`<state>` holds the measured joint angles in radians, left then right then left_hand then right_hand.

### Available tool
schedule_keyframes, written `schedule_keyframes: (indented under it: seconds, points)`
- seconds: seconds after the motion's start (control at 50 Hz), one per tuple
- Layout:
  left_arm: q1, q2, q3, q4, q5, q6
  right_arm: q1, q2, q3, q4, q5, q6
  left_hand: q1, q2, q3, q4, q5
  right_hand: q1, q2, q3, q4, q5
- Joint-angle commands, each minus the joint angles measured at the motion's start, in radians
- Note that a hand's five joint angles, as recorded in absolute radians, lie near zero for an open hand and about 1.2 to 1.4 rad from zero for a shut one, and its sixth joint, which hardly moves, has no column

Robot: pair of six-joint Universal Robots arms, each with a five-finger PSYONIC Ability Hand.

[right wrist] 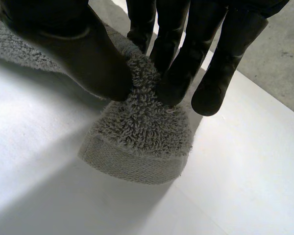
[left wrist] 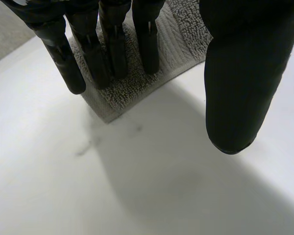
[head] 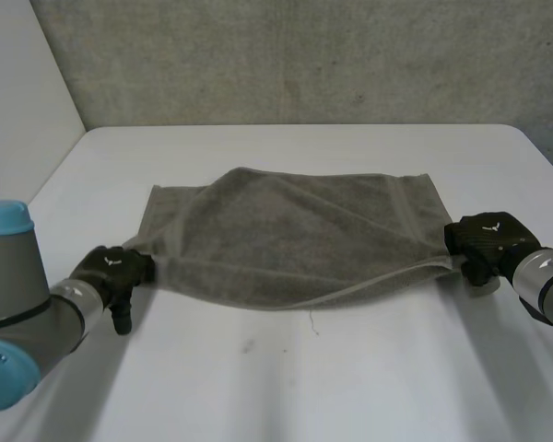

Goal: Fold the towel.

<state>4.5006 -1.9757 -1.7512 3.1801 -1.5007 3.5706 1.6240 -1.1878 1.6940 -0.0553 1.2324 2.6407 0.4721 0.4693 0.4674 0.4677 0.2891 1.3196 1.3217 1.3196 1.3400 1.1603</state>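
Head view — first fold is beginning: right hand (head: 487, 238), 3 o'clock, is pinching a towel (head: 295, 239) corner; left hand (head: 111, 267), 8 o'clock, is pressing straight fingers (left wrist: 108, 49) on its corner — probably needing a grip next

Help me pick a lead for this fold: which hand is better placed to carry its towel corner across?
Right, probably. The right hand pinches its towel corner between thumb and fingers. The left hand lays straight fingers on its corner, thumb apart, so it would likely have to close first.
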Motion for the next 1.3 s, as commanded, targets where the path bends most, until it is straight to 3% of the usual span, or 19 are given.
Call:
schedule_keyframes:
  seconds: [0.02, 0.36, 0.68, 0.84, 0.92, 1.3]
  points:
    - [-0.015, -0.046, 0.081, 0.001, -0.006, -0.001, 0.002, 0.008, 0.004, 0.000, 0.001, -0.019, 0.056, 0.058, 0.060, 0.060, 0.064, 0.077, 0.075, 0.077, 0.056, 0.061]
    - [-0.034, -0.055, 0.124, 0.077, -0.001, -0.019, 0.002, 0.042, 0.006, 0.000, 0.006, -0.051, 0.058, 0.061, 0.063, 0.063, 0.067, 0.077, 0.075, 0.077, 0.056, 0.061]
    - [-0.055, -0.173, 0.249, 0.121, 0.005, -0.019, 0.002, 0.060, 0.006, -0.001, 0.001, -0.053, 0.058, 0.061, 0.063, 0.063, 0.067, 0.077, 0.075, 0.077, 0.056, 0.061]
    - [-0.069, -0.189, 0.256, 0.264, 0.013, -0.016, 0.002, 0.066, 0.004, -0.001, -0.001, -0.053, 0.067, 0.070, 0.072, 0.072, 0.076, 0.077, 0.075, 0.077, 0.056, 0.061]
    - [-0.069, -0.203, 0.262, 0.291, 0.060, -0.015, 0.002, 0.070, 0.004, -0.001, -0.001, -0.054, 0.076, 0.079, 0.081, 0.080, 0.085, 0.077, 0.075, 0.077, 0.056, 0.061]
    - [-0.069, -0.313, 0.366, 0.294, 0.092, -0.010, 0.002, 0.085, 0.006, 0.000, 0.001, -0.099, 0.205, 0.208, 0.210, 0.209, 0.213, 0.077, 0.075, 0.077, 0.056, 0.061]
